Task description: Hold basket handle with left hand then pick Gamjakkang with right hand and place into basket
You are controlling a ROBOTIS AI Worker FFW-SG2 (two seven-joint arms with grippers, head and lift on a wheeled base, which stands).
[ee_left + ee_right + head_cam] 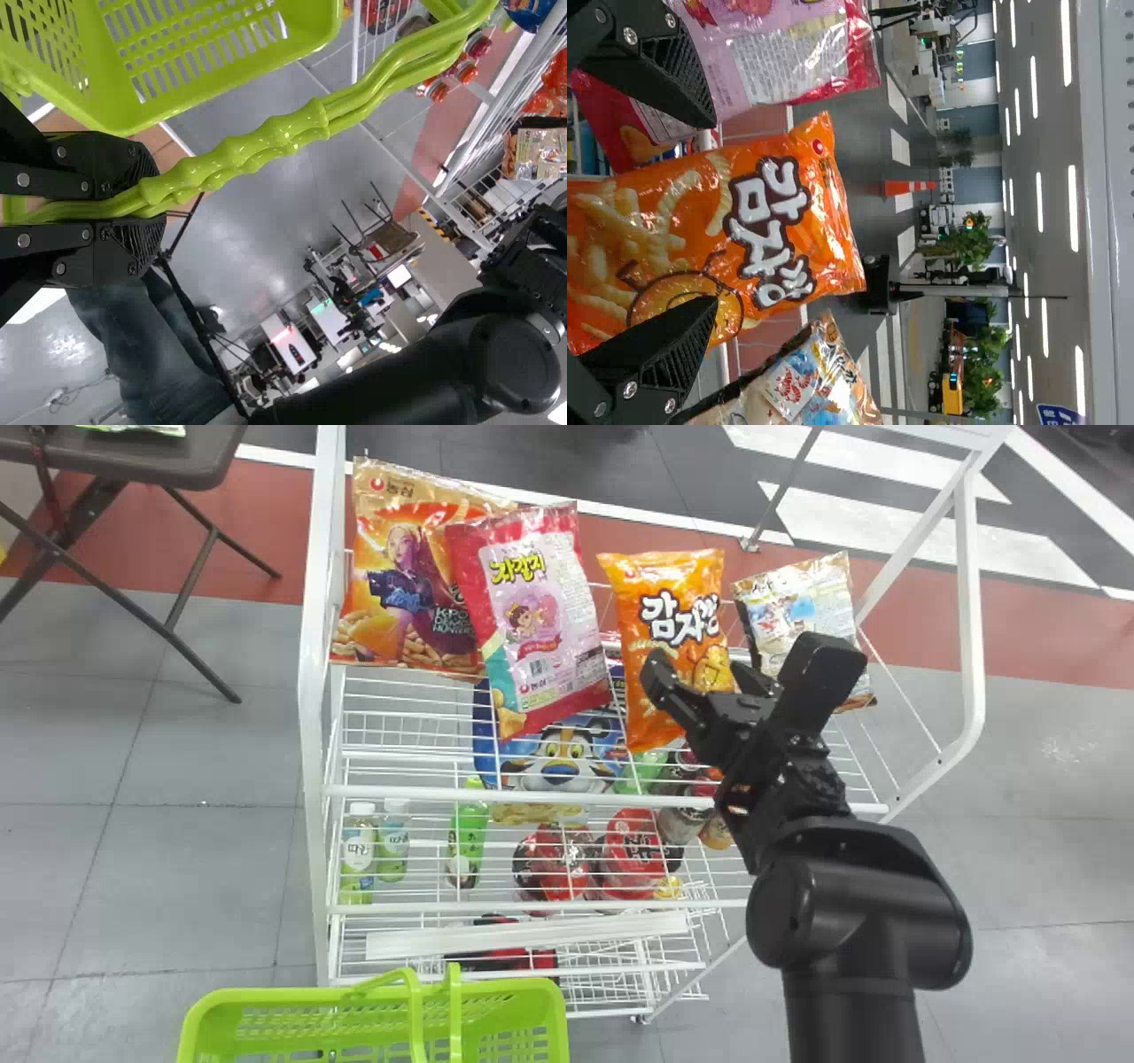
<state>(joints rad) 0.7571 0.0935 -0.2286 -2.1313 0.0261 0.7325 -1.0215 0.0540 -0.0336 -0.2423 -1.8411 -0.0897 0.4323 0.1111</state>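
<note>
Basket handles sit clamped in left hand; right hand, spread wide and empty, faces Gamjakkang on the rack.

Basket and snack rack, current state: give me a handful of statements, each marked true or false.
1. The left pincer is closed on the handle of the green basket. True.
2. The Gamjakkang already lies in the basket. False: it is up on the white rack.
3. The right pincer is open at the Gamjakkang. True.
4. In the head view, the pink bag is right of the Gamjakkang. False: it is to the left.
</note>
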